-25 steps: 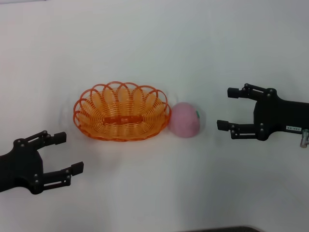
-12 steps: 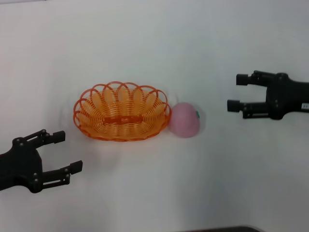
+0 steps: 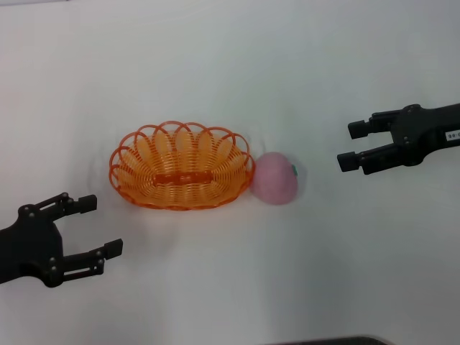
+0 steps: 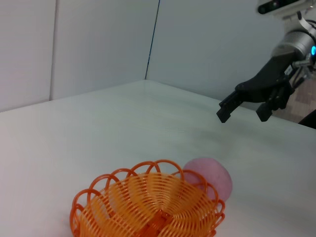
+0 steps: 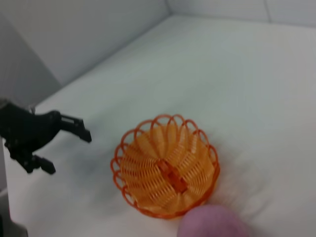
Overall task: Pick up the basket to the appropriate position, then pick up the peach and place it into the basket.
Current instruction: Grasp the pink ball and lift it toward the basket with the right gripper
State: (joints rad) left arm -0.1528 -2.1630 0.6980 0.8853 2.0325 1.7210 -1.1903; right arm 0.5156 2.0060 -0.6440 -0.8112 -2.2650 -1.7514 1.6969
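On the white table (image 3: 215,65) we see our left gripper (image 3: 102,226) near the front, its fingers spread wide and holding nothing. Next comes the oval orange basket of looped plastic strands (image 3: 180,166), sitting flat in the middle. Touching its right end is the round pale-pink toy peach (image 3: 276,177). Farther right, apart from the peach, our right gripper (image 3: 352,146) hangs with fingers wide open and empty.

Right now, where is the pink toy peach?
In the head view, the round pale-pink toy peach sits on the white table, against the orange looped plastic basket on the robot's right.
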